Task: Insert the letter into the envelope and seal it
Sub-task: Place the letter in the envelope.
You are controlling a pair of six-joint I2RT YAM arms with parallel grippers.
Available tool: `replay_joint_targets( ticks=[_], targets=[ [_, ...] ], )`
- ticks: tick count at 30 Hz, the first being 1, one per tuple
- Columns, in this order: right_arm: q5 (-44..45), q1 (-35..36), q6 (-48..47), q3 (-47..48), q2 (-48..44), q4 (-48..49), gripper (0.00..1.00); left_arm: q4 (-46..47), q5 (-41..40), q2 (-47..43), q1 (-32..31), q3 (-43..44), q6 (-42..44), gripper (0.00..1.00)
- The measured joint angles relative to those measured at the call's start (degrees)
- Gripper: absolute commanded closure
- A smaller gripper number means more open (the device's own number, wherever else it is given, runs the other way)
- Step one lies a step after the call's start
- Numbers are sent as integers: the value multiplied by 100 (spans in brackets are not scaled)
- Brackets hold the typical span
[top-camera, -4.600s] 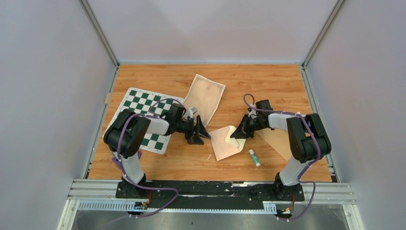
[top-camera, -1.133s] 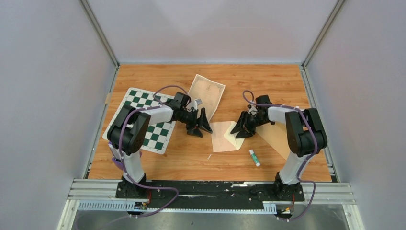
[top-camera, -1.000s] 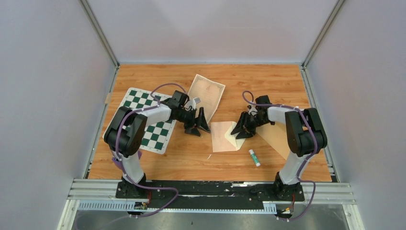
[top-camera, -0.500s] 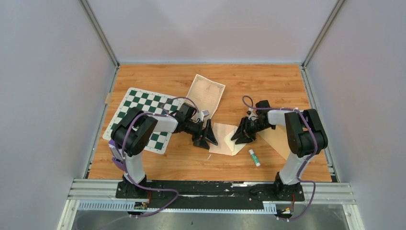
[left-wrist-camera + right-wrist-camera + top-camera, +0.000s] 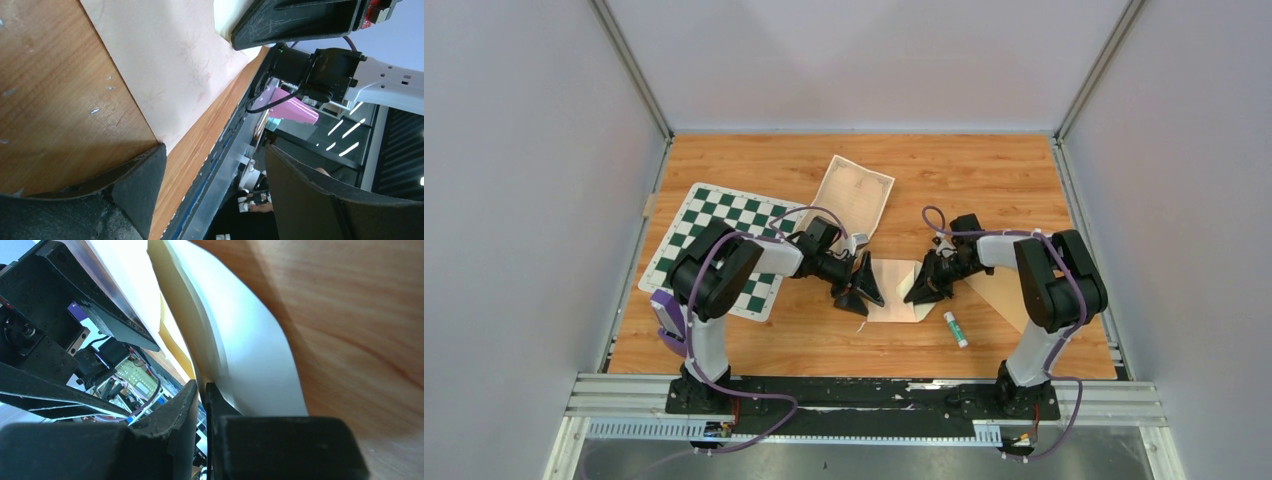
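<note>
While you check the top view, note the envelope (image 5: 894, 293) lies flat on the wood table (image 5: 984, 170) near the middle, a pale cream rectangle between the two grippers. Your letter (image 5: 852, 195), the cream sheet with the dark ornate border, is not in it: it lies loose on the table farther back, apart from the envelope, its near end just beside the left arm's wrist. The left gripper (image 5: 860, 295) sits low at the envelope's left edge with its jaws spread wide and nothing between them. In the left wrist view one of its fingers (image 5: 137, 182) has its tip touching a corner of the envelope, and the other stands clear of the paper. The right gripper (image 5: 921, 288) is at the envelope's right edge. In the right wrist view its fingers (image 5: 172, 417) are almost together, with the thin edge of a raised cream layer running into the slit between them, so log it as clamped on the envelope. You cannot tell whether that layer is flap or body, and no view lets you see inside. A white glue stick (image 5: 955, 329) with a green end lies near the envelope's front right corner, not touching it. A plain tan sheet (image 5: 1002, 292) lies under the right arm, and a green-and-white checkered mat (image 5: 714, 215) lies on the left under the left arm
</note>
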Motion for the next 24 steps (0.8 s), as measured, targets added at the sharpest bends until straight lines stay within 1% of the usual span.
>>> replay_joint_targets(
  ticks=[2, 3, 7, 8, 10, 13, 18, 19, 21, 24],
  targets=[
    [7, 2, 11, -4, -9, -2, 78, -4, 13, 13, 0, 7, 0, 18],
    [24, 4, -2, -4, -13, -15, 77, -31, 11, 13, 0, 15, 4, 18],
    [125, -76, -210, 151, -26, -431, 97, -389, -70, 13, -15, 184, 160, 18],
    [133, -103, -289, 238, -26, -562, 100, -516, -96, 13, -13, 245, 247, 18],
    [177, -186, -492, 540, -26, -813, 100, -848, -197, 13, 0, 426, 498, 18],
    [240, -269, -682, 879, -26, -883, 100, -1388, -433, -24, 83, 717, 951, 18],
    [337, -492, -807, 1204, 68, -922, 100, -2503, -787, -435, 564, 1156, 1823, 18],
    [378, -551, -837, 1335, 129, -946, 99, -2710, -820, -520, 680, 1285, 1976, 18],
    [468, -660, -920, 1679, 306, -931, 89, -3123, -909, -717, 901, 1600, 2319, 18],
    [627, -782, -1067, 2177, 601, -905, 83, -3543, -1049, -970, 1145, 2015, 2695, 18]
  ],
)
